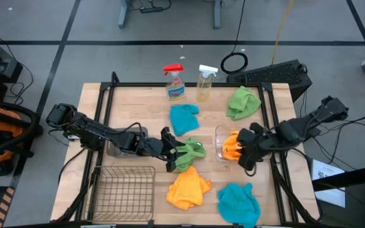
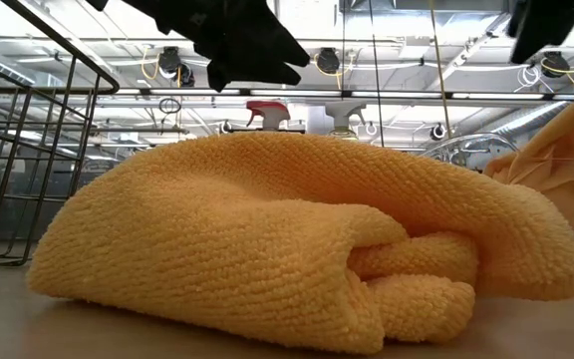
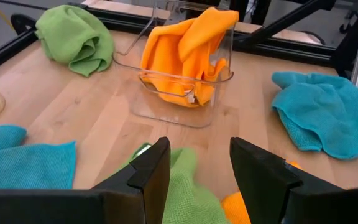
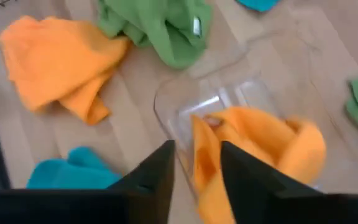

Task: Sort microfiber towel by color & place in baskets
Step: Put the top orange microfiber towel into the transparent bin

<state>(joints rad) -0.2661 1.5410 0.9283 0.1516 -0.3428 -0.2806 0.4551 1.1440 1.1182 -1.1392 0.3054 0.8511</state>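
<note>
Orange towel (image 2: 297, 239) fills the low view at the desk's (image 1: 138, 107) near edge, between the wire basket (image 1: 124, 193) on the left and a teal towel (image 1: 238, 202) on the right. Farther back, the left gripper (image 1: 173, 155) is stretched low toward the centre, its fingers (image 3: 151, 171) part open astride a green towel (image 1: 190, 154). The right gripper (image 1: 246, 155) is angled over the clear tub (image 1: 220, 142), fingers (image 4: 160, 171) narrowly parted around a second orange towel (image 4: 260, 143) inside; whether it is gripped cannot be told. The right wrist view shows this.
</note>
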